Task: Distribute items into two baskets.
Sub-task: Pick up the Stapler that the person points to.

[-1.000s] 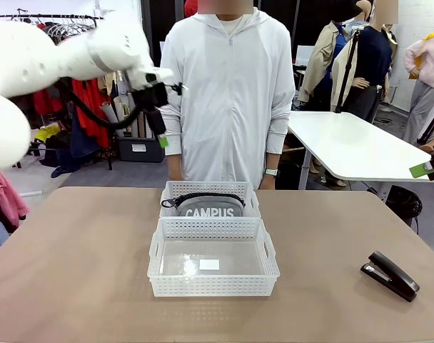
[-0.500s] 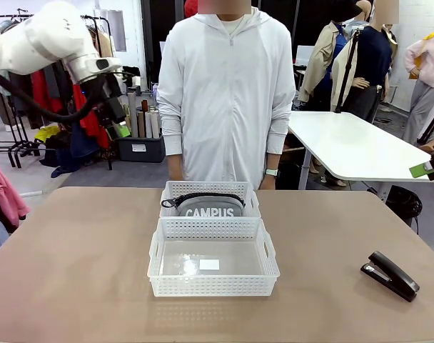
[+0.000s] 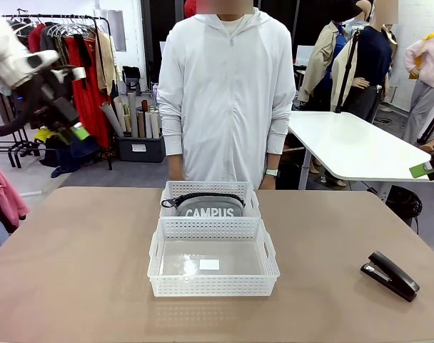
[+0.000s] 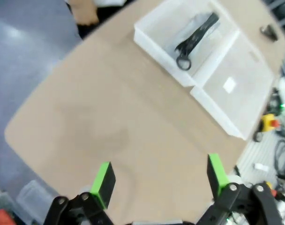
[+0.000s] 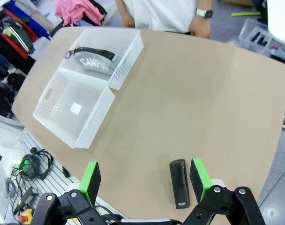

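The right tool [image 5: 145,177] is hanging wide open, holding nothing — the black stapler [image 5: 179,183] is lying on the table [image 5: 194,93] just below it. Stiff, dense, smooth — it is likely needing a pinch across its narrow sides, mid-length. The left tool [image 4: 161,174] is gaping empty too.

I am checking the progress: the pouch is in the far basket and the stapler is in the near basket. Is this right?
Not quite. The stapler is not in the near basket; it lies on the table, right of both baskets, as the front view shows. The pouch is indeed in the far basket.
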You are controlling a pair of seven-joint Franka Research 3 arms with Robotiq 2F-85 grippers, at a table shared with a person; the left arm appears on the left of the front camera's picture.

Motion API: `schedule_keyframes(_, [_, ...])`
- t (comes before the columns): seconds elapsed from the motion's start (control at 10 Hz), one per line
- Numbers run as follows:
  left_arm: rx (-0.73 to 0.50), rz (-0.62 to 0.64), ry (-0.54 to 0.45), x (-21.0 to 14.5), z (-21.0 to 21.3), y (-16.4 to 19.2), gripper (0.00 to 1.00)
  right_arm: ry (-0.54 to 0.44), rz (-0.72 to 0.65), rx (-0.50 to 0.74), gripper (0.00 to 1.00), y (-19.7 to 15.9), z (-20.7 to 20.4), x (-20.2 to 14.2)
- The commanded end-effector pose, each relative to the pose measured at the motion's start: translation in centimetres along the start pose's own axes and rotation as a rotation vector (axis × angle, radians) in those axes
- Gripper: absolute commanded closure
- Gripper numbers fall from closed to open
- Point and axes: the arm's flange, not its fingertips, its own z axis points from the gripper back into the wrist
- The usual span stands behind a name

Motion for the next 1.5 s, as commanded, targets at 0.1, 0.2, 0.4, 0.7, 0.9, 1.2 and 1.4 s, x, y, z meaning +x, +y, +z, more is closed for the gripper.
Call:
schedule_keyframes(0.1, [-0.144, 0.042, -0.125, -1.2, -0.6, 2.8, 0.00, -0.024, 0.011, 0.023, 0.00, 0.0, 0.0, -0.1])
schedule_keyframes(0.2, [-0.242, 0.055, -0.195, -1.5, -0.3, 4.5, 0.00, -0.024, 0.011, 0.023, 0.00, 0.0, 0.0, -0.1])
schedule_keyframes(0.4, [-0.335, 0.090, -0.307, -4.3, -0.4, 7.4, 0.00, -0.024, 0.011, 0.023, 0.00, 0.0, 0.0, -0.1])
schedule_keyframes(0.7, [-0.309, 0.091, -0.364, -7.7, 0.3, 7.8, 0.00, -0.024, 0.011, 0.023, 0.00, 0.0, 0.0, -0.1])
schedule_keyframes(0.9, [-0.280, 0.041, -0.378, -8.1, 0.4, 6.1, 0.00, -0.024, 0.011, 0.023, 0.00, 0.0, 0.0, -0.1])
schedule_keyframes(1.2, [-0.211, 0.011, -0.421, -9.5, 1.3, 4.1, 0.00, -0.024, 0.011, 0.023, 0.00, 0.0, 0.0, -0.1])
schedule_keyframes(1.4, [-0.202, 0.021, -0.436, -9.8, 1.5, 4.1, 0.00, -0.024, 0.011, 0.023, 0.00, 0.0, 0.0, -0.1])
